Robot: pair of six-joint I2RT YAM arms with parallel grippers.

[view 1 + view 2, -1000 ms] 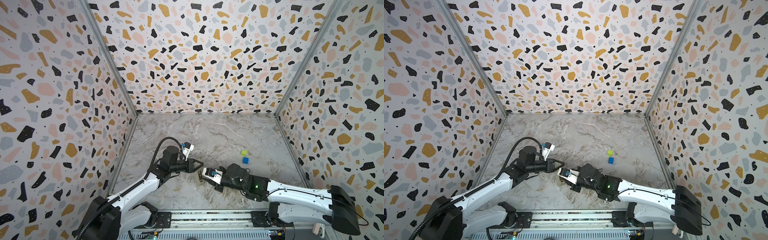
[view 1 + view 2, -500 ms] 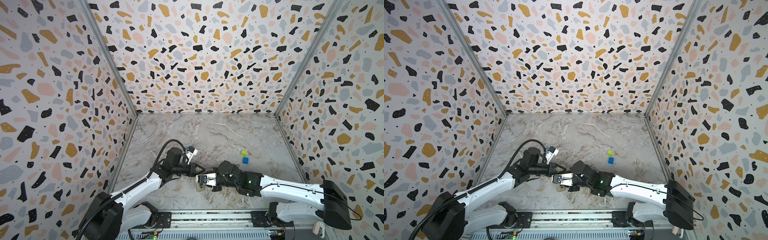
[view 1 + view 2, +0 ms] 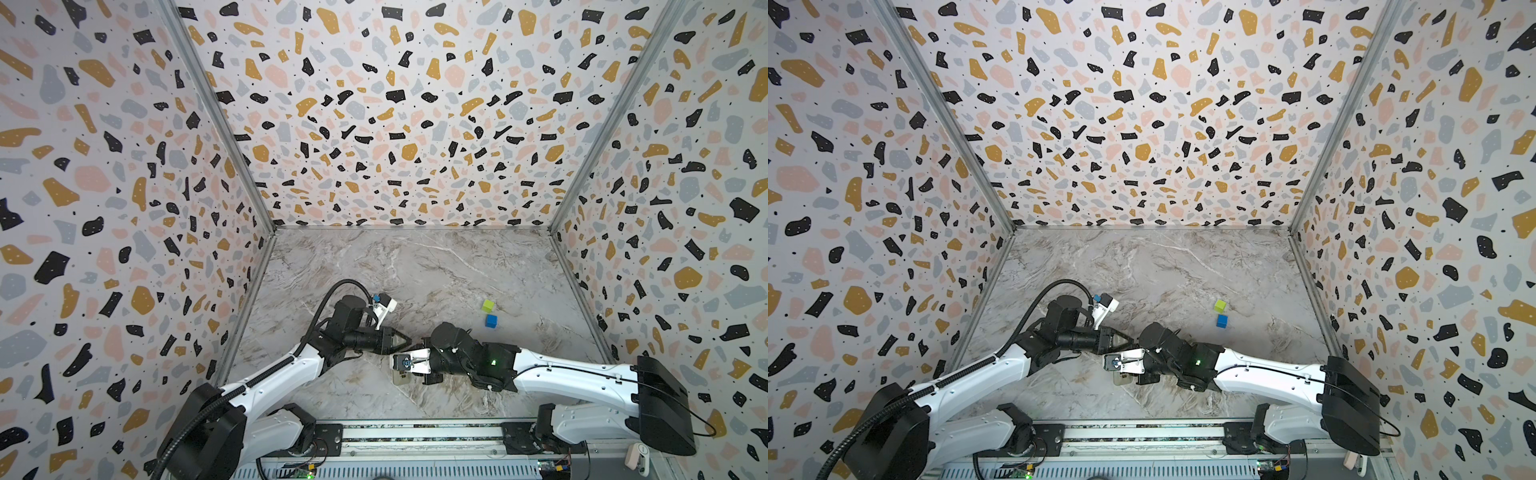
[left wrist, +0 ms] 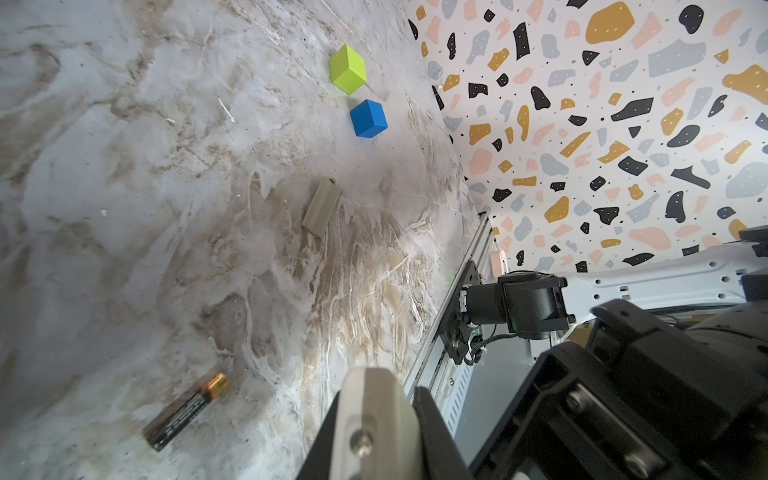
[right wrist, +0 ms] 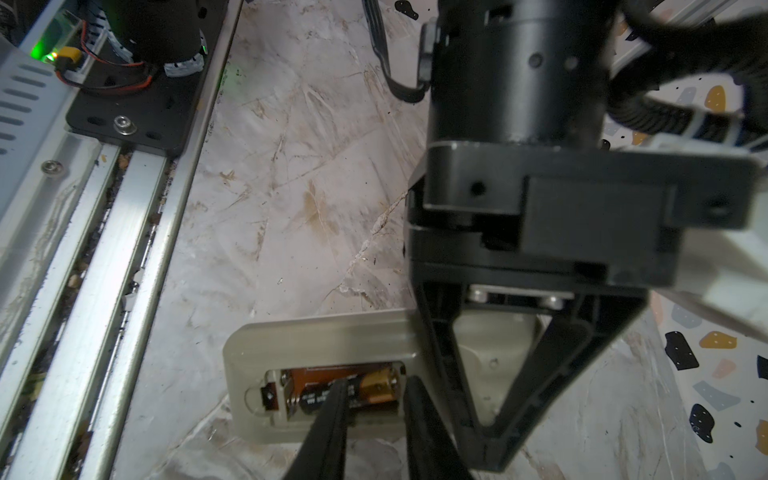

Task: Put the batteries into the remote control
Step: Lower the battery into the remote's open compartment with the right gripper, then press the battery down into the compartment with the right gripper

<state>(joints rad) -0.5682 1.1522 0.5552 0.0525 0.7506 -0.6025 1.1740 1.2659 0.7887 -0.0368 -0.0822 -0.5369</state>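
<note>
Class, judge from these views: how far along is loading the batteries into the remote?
Done: cover off, one battery in the remote. In hand: the open right gripper has a finger on it; the shut left gripper holds the remote up off the table. Left: second battery lies on the table.

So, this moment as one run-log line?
left gripper: shut, holding pale slim remote control | right gripper: jaws apart over dark cylindrical battery in remote | second battery: loose on marbled table
</note>
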